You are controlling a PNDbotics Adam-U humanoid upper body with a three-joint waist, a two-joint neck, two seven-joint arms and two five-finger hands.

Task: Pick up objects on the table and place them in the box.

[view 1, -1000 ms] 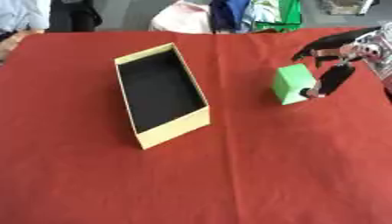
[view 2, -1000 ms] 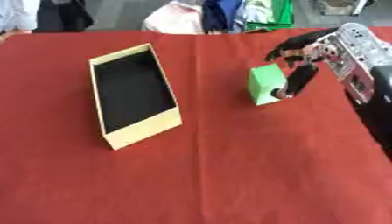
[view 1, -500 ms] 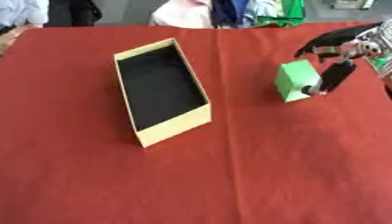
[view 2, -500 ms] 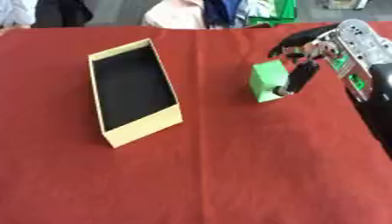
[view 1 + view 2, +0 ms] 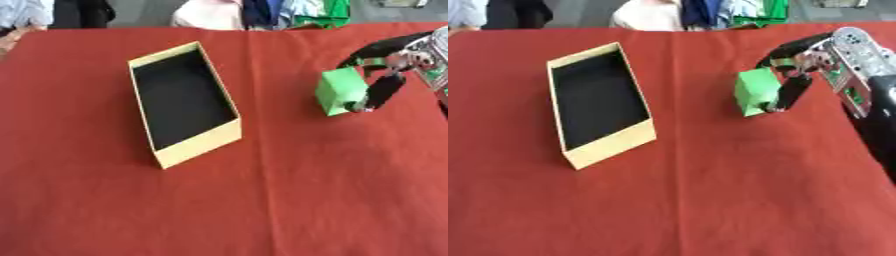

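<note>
Right hand (image 5: 802, 75) curled around green block (image 5: 756, 93) at right side of red table (image 5: 710, 190), fingers over its far top, thumb down its near right face; block slightly tilted, squarish, no clear long axis. Open yellow box (image 5: 182, 102) well left of it, long axis running near-to-far, empty black inside

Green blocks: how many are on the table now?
1. The green block is right of the box, with the right hand fingers around it. None seems hidden.

Staffed demo room; red-clothed table (image 5: 262, 200); onlookers' clothing (image 5: 210, 12) behind
</note>
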